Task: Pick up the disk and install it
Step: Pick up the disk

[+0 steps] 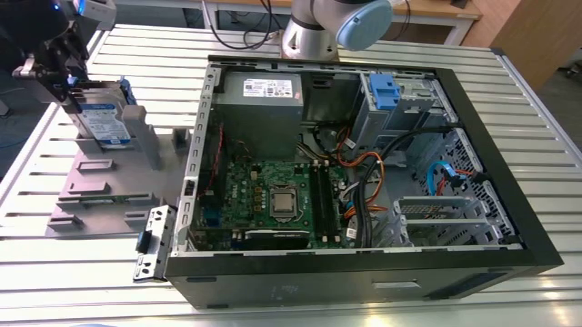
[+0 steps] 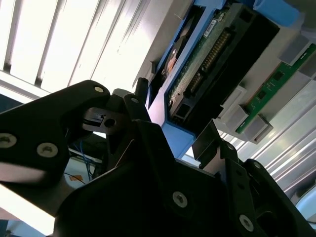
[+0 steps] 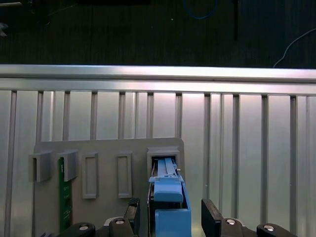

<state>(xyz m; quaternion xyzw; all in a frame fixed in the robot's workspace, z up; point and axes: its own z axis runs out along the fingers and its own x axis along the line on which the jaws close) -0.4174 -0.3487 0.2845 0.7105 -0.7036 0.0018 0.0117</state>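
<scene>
Silver disk [image 1: 103,125], blue-and-white label, blue rails; black gripper [image 3: 170,217]. Grey rack [image 1: 95,187] on silver slatted table [image 1: 382,41]. Black computer case [image 1: 364,283], green circuit board [image 1: 272,197] inside, plus orange and blue cables [image 1: 362,159].

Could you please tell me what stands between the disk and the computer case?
A tall grey upright and a small grey post, beside the disk, in the exterior view.

1. Bare slats are left along the table's [image 1: 538,133] edge at the exterior view's right.
2. Passage between the disk's [image 1: 103,125] fixture [image 1: 100,197] and the case [image 1: 364,276] is narrowed by a bracket [image 1: 152,242].
3. The drive bay [image 1: 407,109] is fronted by cables [image 1: 362,162].
</scene>
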